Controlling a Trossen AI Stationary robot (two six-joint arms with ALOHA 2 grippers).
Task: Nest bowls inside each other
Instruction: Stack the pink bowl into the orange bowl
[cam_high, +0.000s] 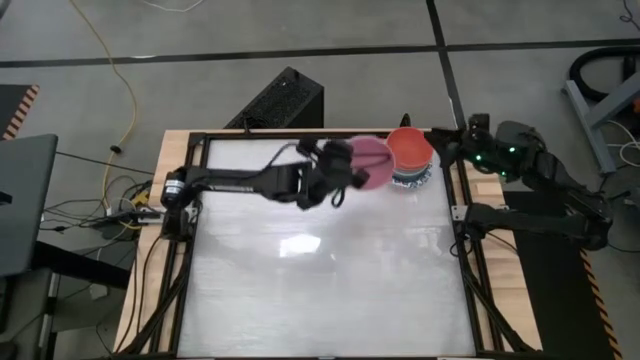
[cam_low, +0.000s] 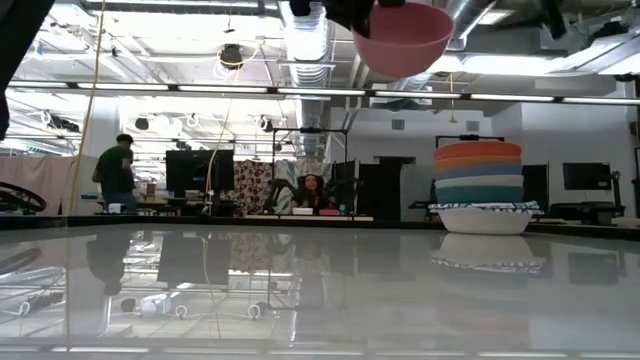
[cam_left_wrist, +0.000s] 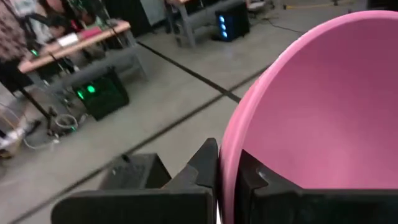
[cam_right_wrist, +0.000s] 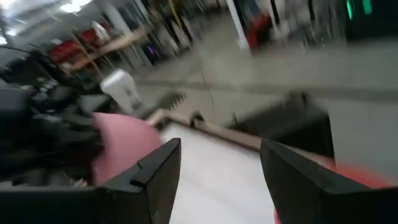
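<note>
A pink bowl (cam_high: 372, 162) hangs high above the table at its far side, with my left gripper (cam_high: 349, 172) shut on it. Just to its right, a stack of nested bowls (cam_low: 480, 188) stands on the table near the far right corner. A red bowl (cam_high: 410, 147) tops the stack, and a white bowl with a blue-patterned rim (cam_low: 484, 217) is at the bottom. My right gripper (cam_right_wrist: 217, 180) hovers open and holding nothing to the right of the stack, at the table's far right corner. My left gripper grips the pink bowl's rim (cam_left_wrist: 225, 163) on the side toward the table's left. One finger (cam_left_wrist: 256, 180) is inside the bowl and one finger (cam_left_wrist: 204, 167) is outside. The fingers reach in about level from the left. The bowl hangs mouth up, well clear of the table.
Black frame rails (cam_high: 468, 250) run along the table's edges. The white tabletop (cam_high: 320, 270) stretches toward the near side. Beyond the table, people (cam_low: 118, 172) are in the room.
</note>
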